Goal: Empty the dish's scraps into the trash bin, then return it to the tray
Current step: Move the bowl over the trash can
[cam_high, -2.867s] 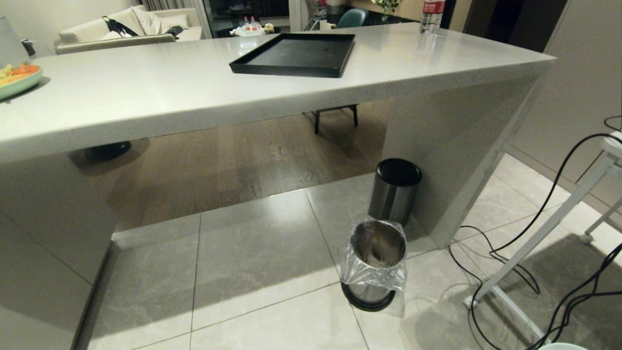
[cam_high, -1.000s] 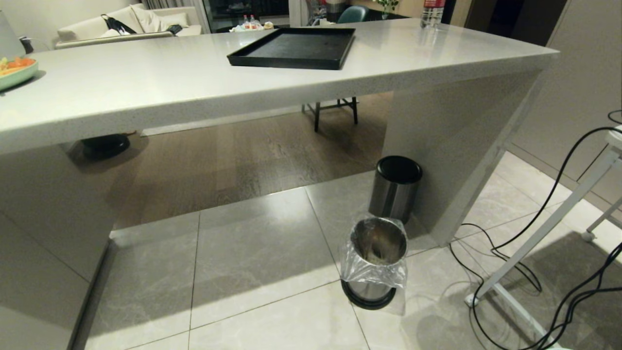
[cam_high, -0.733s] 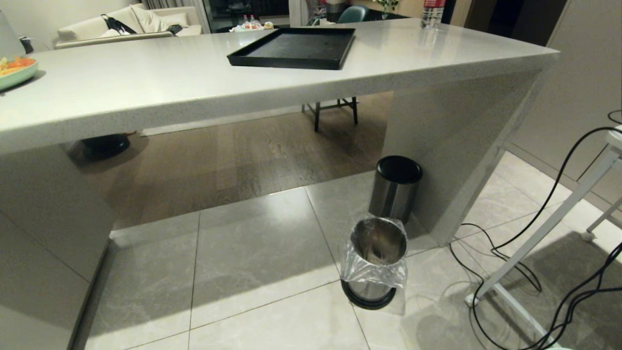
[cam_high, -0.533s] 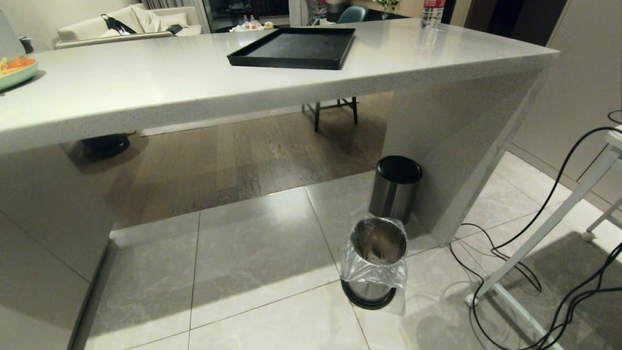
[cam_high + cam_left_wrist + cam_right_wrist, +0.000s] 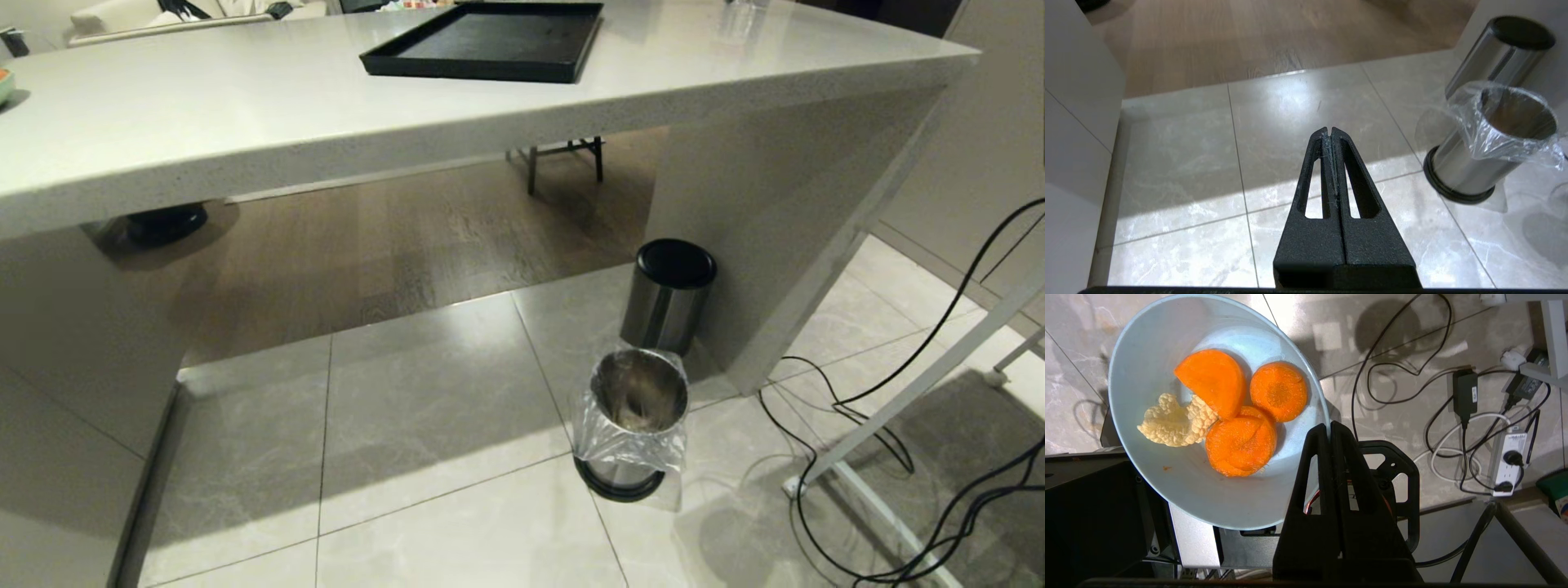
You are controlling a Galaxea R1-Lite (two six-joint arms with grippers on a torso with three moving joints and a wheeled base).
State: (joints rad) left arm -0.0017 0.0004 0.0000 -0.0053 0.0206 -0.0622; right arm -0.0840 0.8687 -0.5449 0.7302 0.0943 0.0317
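small round light-blue glazed dish (image 5: 1180, 416) pinched at rim by right gripper (image 5: 1329, 430), jaws clamped tight; orange slices and pale yellow scraps (image 5: 1224, 412) not yet tipped. bag-lined steel trash bin (image 5: 637, 420) on floor, unfilled. black rectangular tray (image 5: 490, 41) on counter awaits dish. left gripper (image 5: 1330, 134) closed, empty.

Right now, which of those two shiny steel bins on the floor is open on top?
The nearer trash bin, lined with a clear plastic bag; the steel bin with black lid behind it is capped.
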